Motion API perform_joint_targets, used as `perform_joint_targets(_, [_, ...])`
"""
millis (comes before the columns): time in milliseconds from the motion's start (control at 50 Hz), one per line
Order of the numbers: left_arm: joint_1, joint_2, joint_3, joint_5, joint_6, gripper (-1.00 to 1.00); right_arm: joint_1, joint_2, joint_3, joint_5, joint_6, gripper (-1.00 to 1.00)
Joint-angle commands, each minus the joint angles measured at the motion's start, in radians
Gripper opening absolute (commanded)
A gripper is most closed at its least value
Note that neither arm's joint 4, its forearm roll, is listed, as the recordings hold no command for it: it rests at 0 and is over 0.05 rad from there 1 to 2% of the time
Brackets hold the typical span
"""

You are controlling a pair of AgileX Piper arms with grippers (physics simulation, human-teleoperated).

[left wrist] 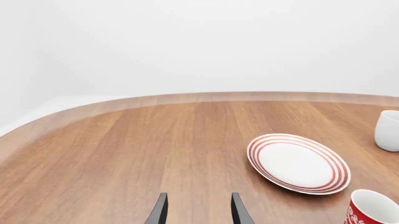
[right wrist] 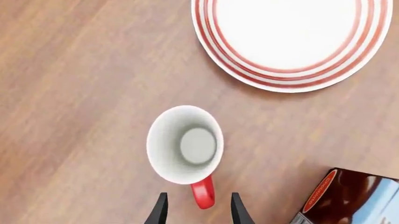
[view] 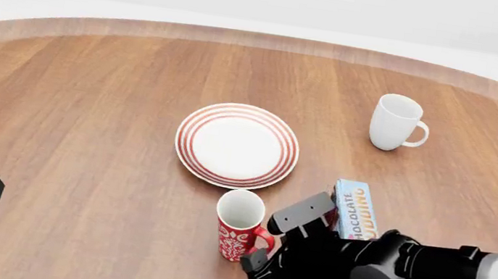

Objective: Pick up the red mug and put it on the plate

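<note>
Front view: box (view: pixel 356 210) reads "OCOLATE PUDDING"; right tool (right wrist: pixel 198 210) spread around red mug (right wrist: pixel 185 143) handle.

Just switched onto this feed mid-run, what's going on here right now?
The right gripper is open, its fingers either side of the red mug's handle, not yet closed. The mug stands upright on the table, just short of the plate, which has nothing on it. The left gripper hangs open, away from everything.
</note>
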Motion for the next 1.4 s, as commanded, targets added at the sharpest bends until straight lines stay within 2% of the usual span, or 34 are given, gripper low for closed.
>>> perform_joint_targets(20, [0.000,0.000,0.000,0.000,0.000,1.00,-0.004,0.007,0.000,-0.007,-0.001,1.00])
perform_joint_targets(400, [0.000,0.000,0.000,0.000,0.000,1.00,0.003,0.013,-0.007,-0.008,-0.008,1.00])
perform_joint_targets(420, [0.000,0.000,0.000,0.000,0.000,1.00,0.002,0.013,-0.007,-0.008,-0.011,-1.00])
perform_joint_targets(800, [0.000,0.000,0.000,0.000,0.000,1.00,0.006,-0.013,-0.007,-0.003,-0.020,-1.00])
perform_joint_targets(940, [0.000,0.000,0.000,0.000,0.000,1.00,0.013,-0.084,-0.028,0.046,-0.022,-1.00])
perform_joint_targets(1060, [0.000,0.000,0.000,0.000,0.000,1.00,-0.009,-0.132,-0.068,0.102,-0.049,-1.00])
perform_joint_targets(1400, [0.000,0.000,0.000,0.000,0.000,1.00,-0.027,-0.217,-0.121,0.206,-0.074,-1.00])
